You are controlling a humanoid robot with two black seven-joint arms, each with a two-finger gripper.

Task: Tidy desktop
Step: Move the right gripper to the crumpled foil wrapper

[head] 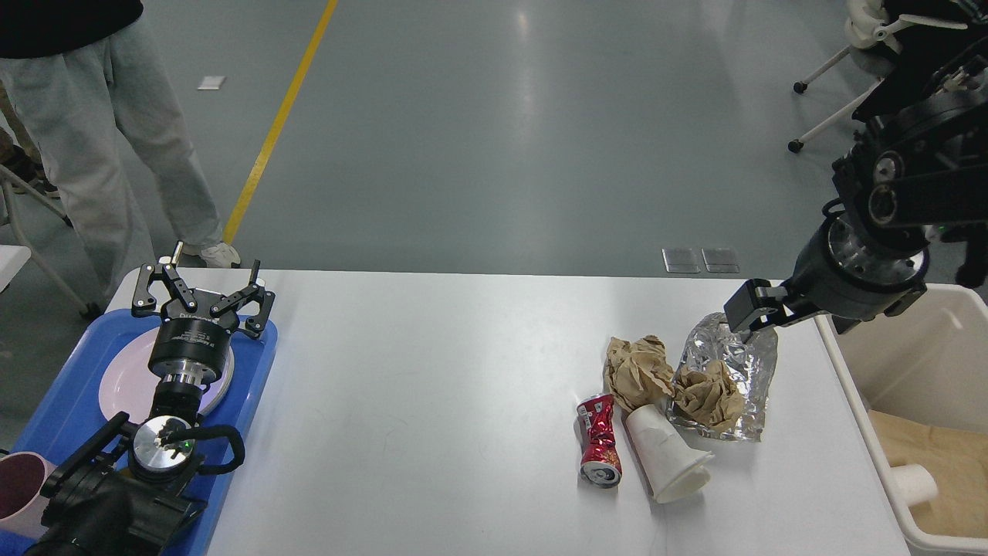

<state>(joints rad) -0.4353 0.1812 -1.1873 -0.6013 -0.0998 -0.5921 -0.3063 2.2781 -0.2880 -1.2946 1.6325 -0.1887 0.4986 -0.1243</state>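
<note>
At the lower left of the frame the left arm rises from the bottom edge, its wrist pointing up the picture; the left gripper [202,297] hangs over a pink plate [123,378] on a blue tray [69,401], its two fingers spread wide apart with nothing between them. A dark pink cup [19,483] sits at the tray's near corner.

The desktop [432,401] fills the lower middle of the frame. On its right part lie a crushed red can [600,440], a white paper cup [665,455] on its side just beside it, a ball of brown paper [637,371] and a silver foil bag [729,378] with another brown wad on it.

At the lower right stands a beige bin [864,432], a small white cup inside.

The right arm comes in from the upper right, bent down and leftward; the right gripper [752,313] is at the foil bag's far edge. I cannot tell whether its fingers are apart.
</note>
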